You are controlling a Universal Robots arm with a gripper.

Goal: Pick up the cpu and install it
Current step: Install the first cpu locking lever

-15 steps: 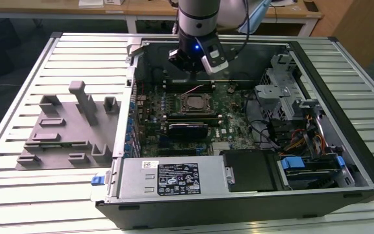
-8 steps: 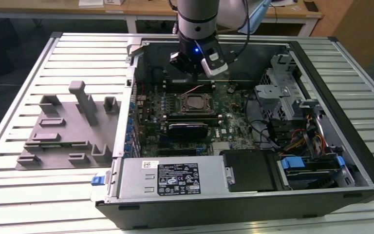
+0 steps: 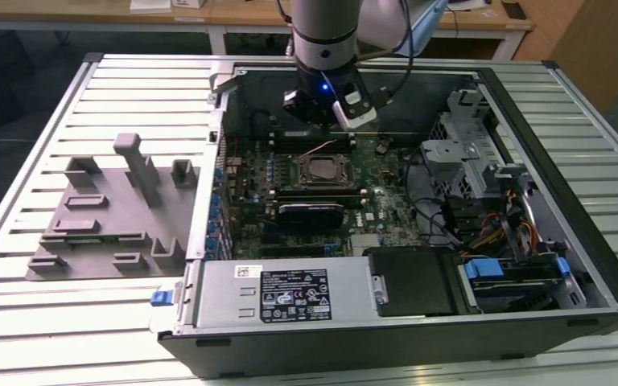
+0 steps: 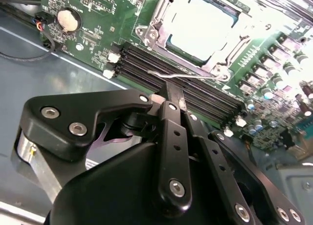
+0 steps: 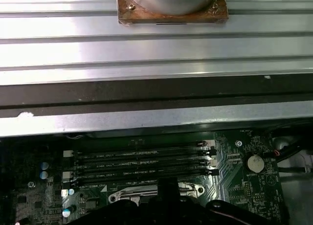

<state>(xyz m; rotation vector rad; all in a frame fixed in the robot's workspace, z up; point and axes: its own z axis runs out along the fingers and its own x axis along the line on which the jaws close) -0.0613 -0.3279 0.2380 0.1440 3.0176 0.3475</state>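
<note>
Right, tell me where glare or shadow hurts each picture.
In the second wrist view the cpu in its socket is washed out to near white by glare, while the gripper body is dark in the foreground. In the first wrist view the motherboard lies in deep shadow and the ribbed table above gleams. The exterior view is unevenly lit.

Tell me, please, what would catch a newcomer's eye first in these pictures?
The open black computer case on the slatted metal table, its green motherboard exposed. At the board's middle, the shiny silver-grey square cpu lies in its metal-framed socket, with the black gripper beside it.
</note>
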